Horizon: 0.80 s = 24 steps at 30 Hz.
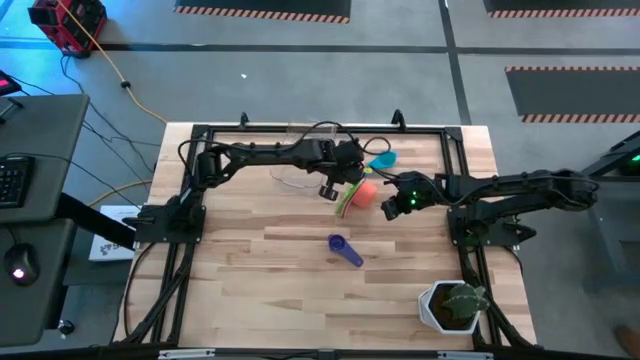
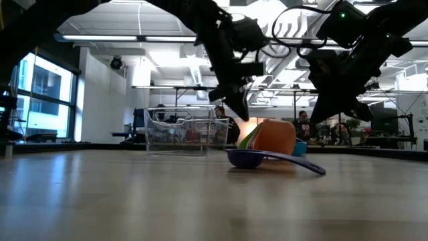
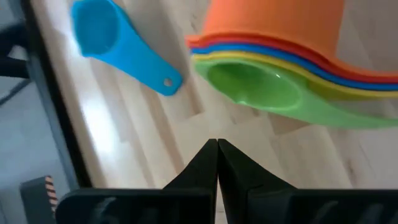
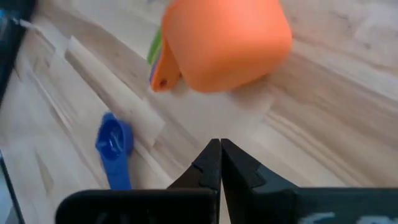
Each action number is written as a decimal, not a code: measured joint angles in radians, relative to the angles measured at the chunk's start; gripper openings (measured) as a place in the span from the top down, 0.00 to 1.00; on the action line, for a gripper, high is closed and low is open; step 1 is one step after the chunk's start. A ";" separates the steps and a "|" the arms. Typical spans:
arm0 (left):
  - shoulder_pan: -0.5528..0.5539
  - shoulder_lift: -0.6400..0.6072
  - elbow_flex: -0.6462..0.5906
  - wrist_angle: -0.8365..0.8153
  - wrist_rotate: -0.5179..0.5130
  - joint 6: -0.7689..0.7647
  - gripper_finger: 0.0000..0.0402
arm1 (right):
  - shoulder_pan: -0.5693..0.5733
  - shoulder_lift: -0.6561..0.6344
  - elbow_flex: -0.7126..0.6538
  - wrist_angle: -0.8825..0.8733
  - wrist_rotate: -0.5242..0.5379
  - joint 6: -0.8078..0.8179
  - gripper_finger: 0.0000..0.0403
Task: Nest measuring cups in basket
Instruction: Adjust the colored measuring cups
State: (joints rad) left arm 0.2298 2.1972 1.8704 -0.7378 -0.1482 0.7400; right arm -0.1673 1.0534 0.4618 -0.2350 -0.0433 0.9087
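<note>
Here the nested cup stack (image 1: pixel 362 192) lies between both pinched-together claws, left (image 1: pixel 329 190) and right (image 1: pixel 388 208).

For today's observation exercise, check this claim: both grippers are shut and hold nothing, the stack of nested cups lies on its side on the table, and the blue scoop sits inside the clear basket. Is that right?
One detail is wrong. The blue scoop lies on the bare table, well apart from the clear basket, as the high view shows. The rest holds: left gripper and right gripper are shut and hold nothing, and the stack of nested cups lies on its side.
</note>
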 joint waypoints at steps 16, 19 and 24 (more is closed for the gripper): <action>0.000 0.038 -0.005 -0.006 0.166 -0.162 1.00 | 0.013 0.209 0.000 0.166 0.107 0.193 1.00; 0.001 0.039 -0.036 0.016 0.192 -0.196 1.00 | 0.013 0.223 0.000 0.198 0.123 0.197 1.00; 0.000 0.039 -0.060 0.064 0.243 -0.240 1.00 | 0.013 0.225 0.000 0.194 0.142 0.214 1.00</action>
State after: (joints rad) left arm 0.2298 2.2360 1.8106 -0.6742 0.0952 0.5000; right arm -0.1543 1.2785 0.4614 -0.0406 0.0983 1.1229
